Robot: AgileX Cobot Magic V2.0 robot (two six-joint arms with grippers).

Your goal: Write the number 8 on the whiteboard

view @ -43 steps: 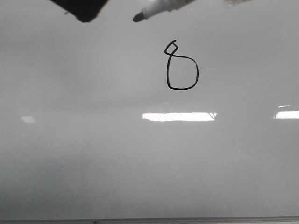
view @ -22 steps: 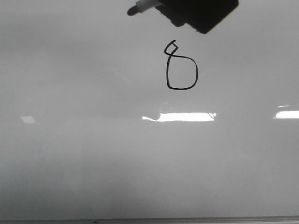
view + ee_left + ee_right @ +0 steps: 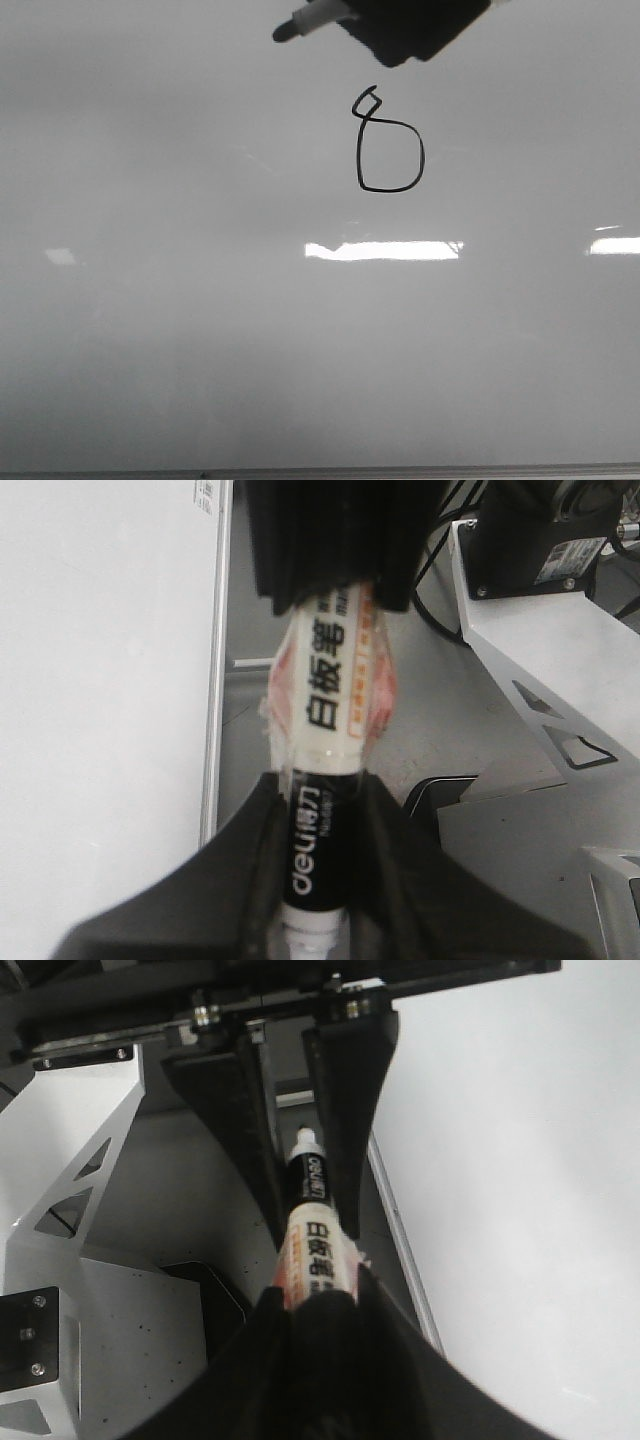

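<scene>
The number 8 (image 3: 360, 150) is drawn in thin black line on the whiteboard (image 3: 200, 330), upper middle of the front view. A whiteboard marker (image 3: 312, 20) hovers above and left of the 8, its dark tip pointing left and off the board. A dark gripper part (image 3: 415, 30) covers its body. In the left wrist view my left gripper (image 3: 320, 880) is shut on the marker's black band (image 3: 315, 850). My right gripper (image 3: 340, 600) holds the other end. In the right wrist view my right gripper (image 3: 320, 1360) is shut on the marker (image 3: 312, 1250), with the left gripper (image 3: 315, 1230) round its tip end.
Bright rectangular light reflections (image 3: 382, 250) lie on the board below the 8. The board's thin edge strip runs along the near side (image 3: 320, 472) and shows in both wrist views (image 3: 213, 680) (image 3: 400, 1250). A white metal bracket (image 3: 530, 650) (image 3: 70, 1180) stands beside the board.
The dark gripper part moved from the upper left to over the marker's body. The marker's tip has shifted slightly left. The 8 is unchanged.
</scene>
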